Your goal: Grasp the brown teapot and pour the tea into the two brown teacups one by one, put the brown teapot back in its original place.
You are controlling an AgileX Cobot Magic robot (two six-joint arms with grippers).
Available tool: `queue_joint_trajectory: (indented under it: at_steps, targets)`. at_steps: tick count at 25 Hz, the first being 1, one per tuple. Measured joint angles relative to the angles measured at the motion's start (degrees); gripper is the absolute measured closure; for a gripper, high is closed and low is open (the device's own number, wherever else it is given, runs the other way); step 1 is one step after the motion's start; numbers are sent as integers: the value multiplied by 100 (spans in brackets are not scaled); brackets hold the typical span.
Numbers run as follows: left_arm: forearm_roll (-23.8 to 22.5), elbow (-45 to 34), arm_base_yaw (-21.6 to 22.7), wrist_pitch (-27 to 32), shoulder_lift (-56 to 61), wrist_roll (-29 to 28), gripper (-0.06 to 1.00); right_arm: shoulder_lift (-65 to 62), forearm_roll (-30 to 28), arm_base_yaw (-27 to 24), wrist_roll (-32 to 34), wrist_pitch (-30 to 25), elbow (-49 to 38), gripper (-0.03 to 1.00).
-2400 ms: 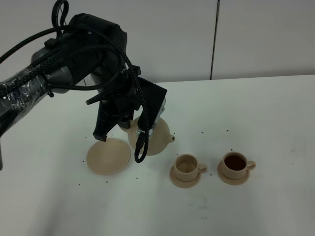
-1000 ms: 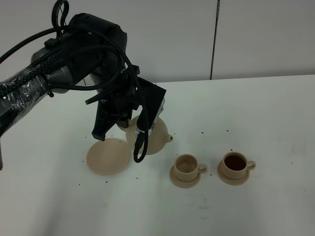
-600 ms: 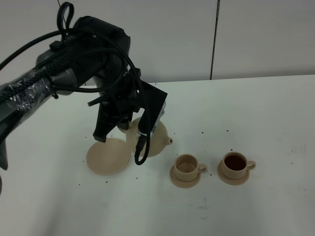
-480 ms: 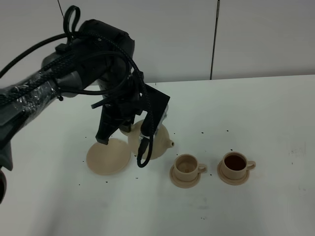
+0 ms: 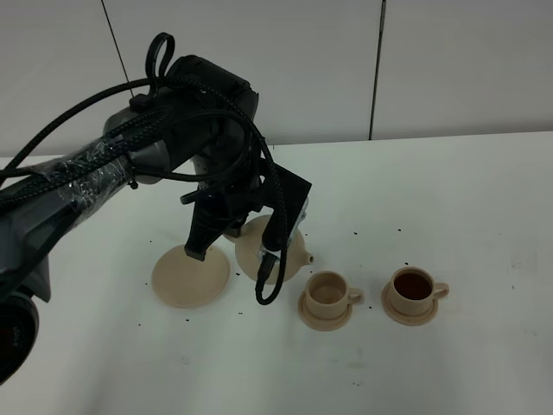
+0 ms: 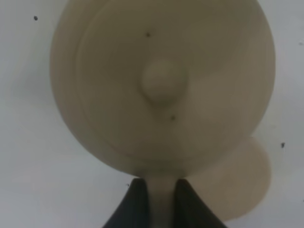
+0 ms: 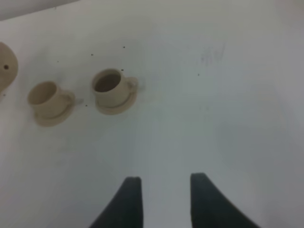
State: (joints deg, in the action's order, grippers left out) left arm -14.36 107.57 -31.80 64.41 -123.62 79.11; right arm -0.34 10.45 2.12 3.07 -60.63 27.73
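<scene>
1. Grip: the left claw [image 6: 160, 192] is pinched tight on the loop handle [image 6: 160, 199] of the brown teapot [image 6: 161, 80]. The right claw [image 7: 164, 194] is parted, holding nothing, over the tabletop [image 7: 228, 118].
2. The squat tan pot is held between the wide saucer [image 5: 190, 277] and the nearer teacup [image 5: 328, 292].
3. That cup looks empty; the farther teacup [image 5: 413, 298] holds dark tea [image 5: 412, 284].

White table [image 5: 484, 190] bears a wide saucer [image 5: 177, 285], two cup saucers [image 5: 326, 322], dark specks [image 5: 355, 233]
</scene>
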Motion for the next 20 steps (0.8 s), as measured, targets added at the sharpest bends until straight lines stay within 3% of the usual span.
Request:
queue_joint_trajectory:
  at_steps: [20]
  targets:
    - [-647, -2, -323, -210, -100, -328, 78, 0, 0, 0, 0, 0, 0, 72]
